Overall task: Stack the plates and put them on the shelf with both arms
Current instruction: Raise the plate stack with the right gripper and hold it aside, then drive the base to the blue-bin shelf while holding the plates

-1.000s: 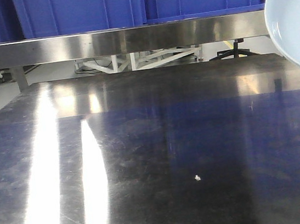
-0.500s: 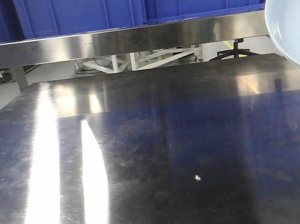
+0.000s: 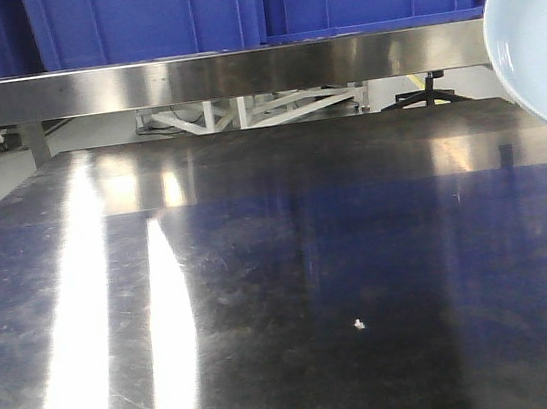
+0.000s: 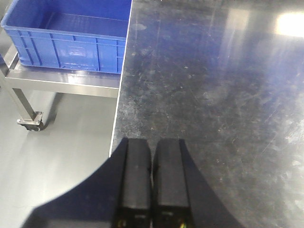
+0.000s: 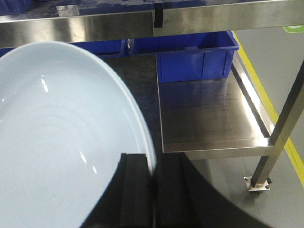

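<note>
Table (image 3: 265, 296): we see scratched, shiny metal.
Plate (image 5: 61, 142): smooth, glossy, ceramic-looking.
Crate (image 4: 66, 42) at 10 o'clock: we read dull blue plastic.

Left claw (image 4: 152, 146) nearly closed and empty, its two black fingers (image 4: 137, 175) a narrow gap apart along their whole visible length. Right claw (image 5: 153, 166) clamped on the rim of a pale plate (image 5: 61, 142), with one black finger (image 5: 134, 190) lying over the plate's inner face and the other finger (image 5: 172, 190) on the outer side of the rim.
</note>
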Action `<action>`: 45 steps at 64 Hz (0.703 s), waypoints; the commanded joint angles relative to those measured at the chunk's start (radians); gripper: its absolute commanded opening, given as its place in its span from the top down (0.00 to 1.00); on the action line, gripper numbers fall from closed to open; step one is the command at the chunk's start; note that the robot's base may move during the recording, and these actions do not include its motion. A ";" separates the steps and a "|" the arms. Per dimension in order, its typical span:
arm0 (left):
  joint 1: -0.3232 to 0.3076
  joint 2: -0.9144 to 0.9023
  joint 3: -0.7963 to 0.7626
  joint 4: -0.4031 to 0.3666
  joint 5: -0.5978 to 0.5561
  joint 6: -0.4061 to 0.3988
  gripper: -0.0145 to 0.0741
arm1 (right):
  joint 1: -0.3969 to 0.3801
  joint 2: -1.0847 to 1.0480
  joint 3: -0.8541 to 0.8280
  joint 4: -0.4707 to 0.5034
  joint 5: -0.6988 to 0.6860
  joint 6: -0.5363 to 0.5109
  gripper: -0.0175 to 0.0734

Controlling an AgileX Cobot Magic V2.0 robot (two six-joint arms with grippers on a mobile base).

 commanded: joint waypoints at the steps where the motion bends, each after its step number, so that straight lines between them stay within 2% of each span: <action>1: 0.000 -0.002 -0.029 0.002 -0.075 -0.009 0.73 | -0.006 0.000 -0.028 -0.007 -0.097 -0.003 0.74; 45: 0.000 -0.002 -0.029 0.002 -0.075 -0.009 0.73 | -0.006 0.000 -0.028 -0.007 -0.097 -0.003 0.74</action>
